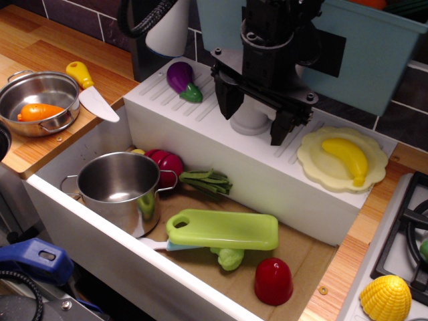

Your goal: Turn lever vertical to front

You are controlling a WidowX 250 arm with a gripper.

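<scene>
End effector (255,115) open, fingers spread, hanging over grey faucet base (249,120) on sink ledge. Lever hidden behind it, cannot tell position. Eggplant (181,81) left, banana (347,157) right.

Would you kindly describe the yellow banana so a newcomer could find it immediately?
Start at the white ledge behind the sink basin. At its right end sits a pale scalloped plate; the banana lies on it, the only yellow item on the ledge, unlike the purple eggplant at the left.

lever | not visible | hidden behind black end effector (254,120) at faucet base (249,122)
</scene>
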